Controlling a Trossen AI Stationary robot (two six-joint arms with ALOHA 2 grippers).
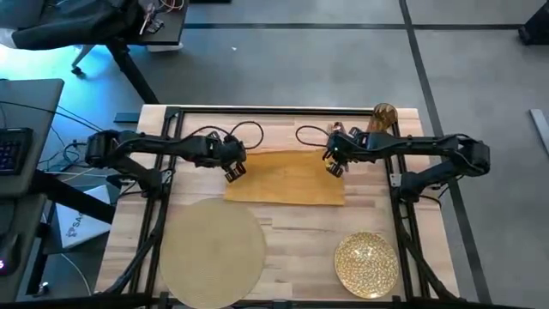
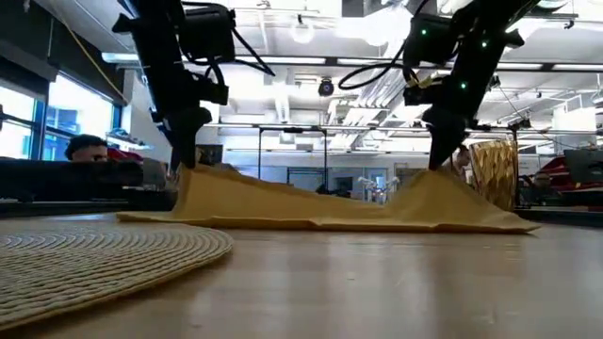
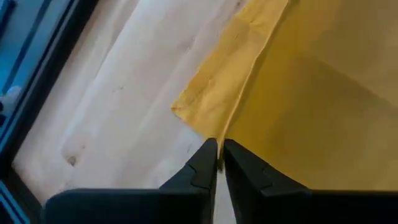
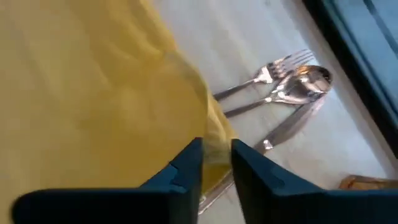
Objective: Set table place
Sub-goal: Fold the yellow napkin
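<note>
Item: place setting, laid out in parts on a light plank worktop (image 1: 292,227) with a black frame. Nearest edge, left: round tan woven placemat (image 1: 211,250), lying flat and bare. Nearest edge, right: smaller gold textured plate (image 1: 366,263), well apart from the placemat, nothing on it. Middle of the worktop: mustard-yellow napkin (image 1: 286,177), spread wide between the two arms, its near edge lying on the wood and its two far corners lifted into peaks, as the low view showed. Left hand (image 1: 234,171) stood at the napkin's left far corner, its fingers pressed together and pinching the cloth's edge, the wrist view showing the hem caught between the tips. Right hand (image 1: 334,166) stood at the right far corner, its fingers likewise pinching the napkin, with cloth bunched between them. Just beyond the right hand, partly hidden from above by the arm: a fork (image 4: 267,75), a spoon (image 4: 292,89) and a knife (image 4: 292,126), lying close together on the wood. Far right corner: amber glass (image 1: 383,116), upright. Beyond the worktop: a person's head (image 2: 87,148), at the left of the room.
</note>
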